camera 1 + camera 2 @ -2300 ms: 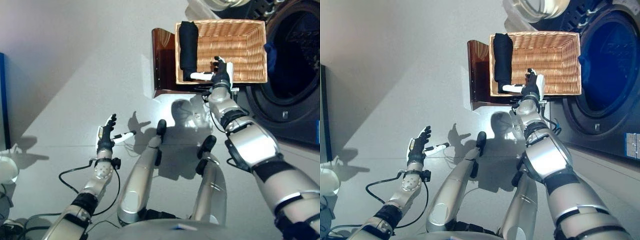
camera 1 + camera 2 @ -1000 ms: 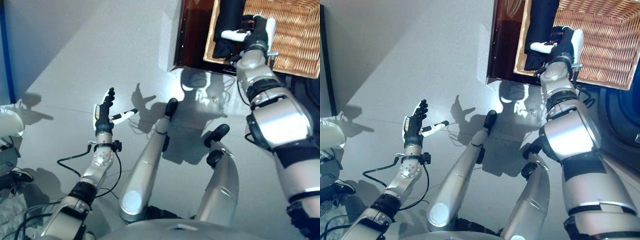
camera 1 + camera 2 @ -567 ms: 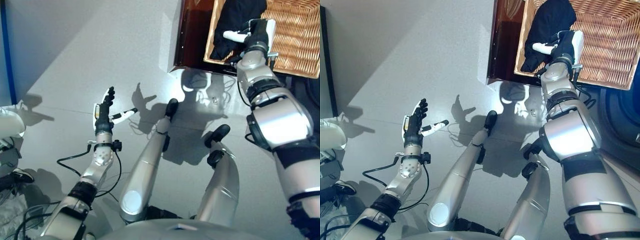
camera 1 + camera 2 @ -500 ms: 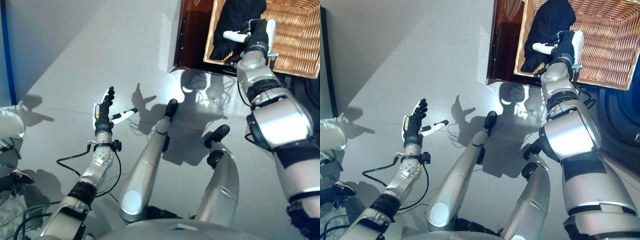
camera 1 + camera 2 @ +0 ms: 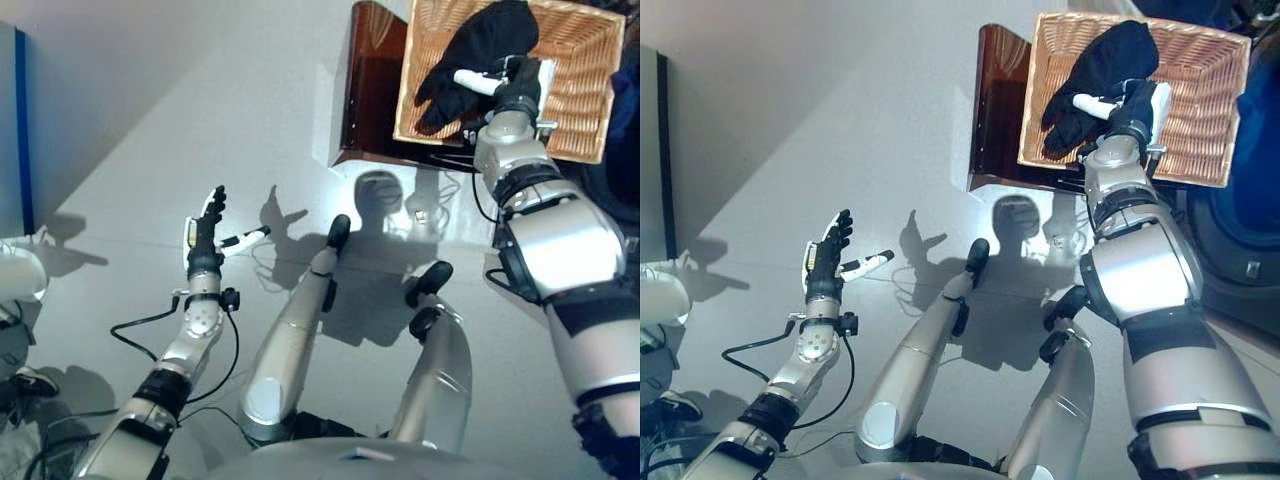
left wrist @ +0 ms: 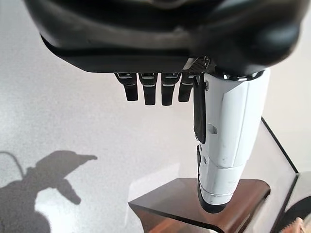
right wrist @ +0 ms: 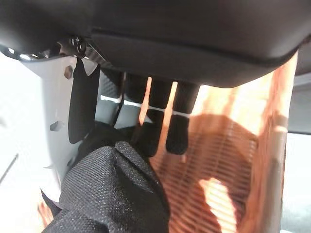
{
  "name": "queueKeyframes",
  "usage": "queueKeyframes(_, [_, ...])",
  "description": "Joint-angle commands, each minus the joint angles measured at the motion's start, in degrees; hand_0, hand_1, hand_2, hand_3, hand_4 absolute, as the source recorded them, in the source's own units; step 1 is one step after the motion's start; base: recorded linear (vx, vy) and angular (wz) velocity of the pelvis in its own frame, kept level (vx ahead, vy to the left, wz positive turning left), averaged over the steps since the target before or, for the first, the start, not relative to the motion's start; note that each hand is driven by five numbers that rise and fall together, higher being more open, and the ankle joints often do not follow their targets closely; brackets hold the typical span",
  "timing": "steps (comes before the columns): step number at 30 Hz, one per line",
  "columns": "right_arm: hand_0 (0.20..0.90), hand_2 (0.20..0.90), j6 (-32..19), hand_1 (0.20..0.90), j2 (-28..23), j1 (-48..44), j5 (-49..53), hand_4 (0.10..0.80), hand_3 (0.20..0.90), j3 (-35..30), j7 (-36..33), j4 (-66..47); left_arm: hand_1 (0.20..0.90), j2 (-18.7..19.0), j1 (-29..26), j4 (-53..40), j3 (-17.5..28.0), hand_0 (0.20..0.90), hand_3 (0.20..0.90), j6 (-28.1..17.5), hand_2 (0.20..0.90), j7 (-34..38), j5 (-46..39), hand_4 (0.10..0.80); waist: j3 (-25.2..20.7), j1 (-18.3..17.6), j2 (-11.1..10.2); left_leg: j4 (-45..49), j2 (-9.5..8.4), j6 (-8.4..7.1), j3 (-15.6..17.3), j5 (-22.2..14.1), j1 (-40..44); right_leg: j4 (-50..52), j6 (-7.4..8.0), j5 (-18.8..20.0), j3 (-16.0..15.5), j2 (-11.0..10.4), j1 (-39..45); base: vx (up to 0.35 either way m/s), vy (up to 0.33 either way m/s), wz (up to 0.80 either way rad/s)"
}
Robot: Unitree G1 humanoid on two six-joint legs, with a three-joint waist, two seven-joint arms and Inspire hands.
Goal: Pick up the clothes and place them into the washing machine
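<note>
— What's over on the left side?

— The left hand (image 5: 205, 243) is raised above the bare grey floor (image 5: 180, 120), fingers straight and spread, the white-covered thumb out to the side, nothing in it. Its own wrist camera shows the same: fingers relaxed, floor and the brown stand past them.

— And moving toward the middle?

— A dark brown glossy stand (image 5: 365, 90) sits on the floor, and a woven wicker basket (image 5: 1200, 100) rests on top of it, reaching out past the stand to the right.

— Where are the clothes?

— One black garment (image 5: 1100, 75), bunched up and raised above the left part of the basket, with folds drooping inside the basket's near edge. The right hand (image 5: 1137, 105) has hold of it: the thumb and fingers (image 7: 155, 121) pinch the dark cloth (image 7: 112, 194) (the wrist camera shows this best, with the wicker weave just beyond).

— Anything further right?

— The dark round mouth of the washing machine (image 5: 1250, 215) sits right beside the basket, cut off at the picture's edge. The garment is over the basket, not in the machine.
</note>
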Motion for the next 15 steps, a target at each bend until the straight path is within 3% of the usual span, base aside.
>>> queueKeyframes(1, [0.200,0.200,-4.6,0.200,-4.3,1.8,2.6,0.300,0.200,1.1,-2.6,-7.5,0.900,3.4,3.5,-0.7,1.9,0.900,0.900,-2.7,0.900,0.4,1.0,0.800,-2.3,-1.0,1.5,3.1,0.35,-3.20,2.5,-6.7,-3.0,-5.4,0.16,-1.6,0.7,-0.4,5.1,0.013,-0.011,-0.12])
queueKeyframes(12, [0.200,0.200,-8.2,0.200,-2.6,9.6,10.9,0.300,0.200,-6.0,-1.4,-11.9,0.900,2.5,5.5,4.5,1.0,0.900,0.900,-1.7,0.900,-2.2,0.3,0.800,-5.2,-3.7,1.8,0.5,0.61,-3.03,3.9,-6.6,3.9,-9.5,0.86,0.1,1.6,-0.1,11.4,0.020,0.004,-0.15])
queueKeyframes(13, [0.200,0.200,-9.0,0.200,-1.9,11.4,12.7,0.300,0.200,-7.3,-0.6,-12.7,0.900,2.2,5.8,5.0,0.8,0.900,0.900,-1.5,0.900,-2.9,0.4,0.800,-5.4,-4.1,2.2,0.1,0.69,-2.56,4.7,-4.9,4.3,-10.2,0.49,1.6,1.3,-0.1,11.8,-0.066,0.020,-0.10])
queueKeyframes(15, [0.200,0.200,-10.2,0.200,-0.9,13.0,15.0,0.300,0.200,-8.7,-0.1,-14.1,0.900,2.0,6.1,5.7,0.6,0.900,0.900,-1.6,0.900,-3.3,0.2,0.800,-5.9,-4.6,2.5,-0.3,0.75,-2.53,4.9,-4.8,5.2,-10.7,0.51,1.6,1.5,-0.1,12.7,-0.009,0.017,-0.14])
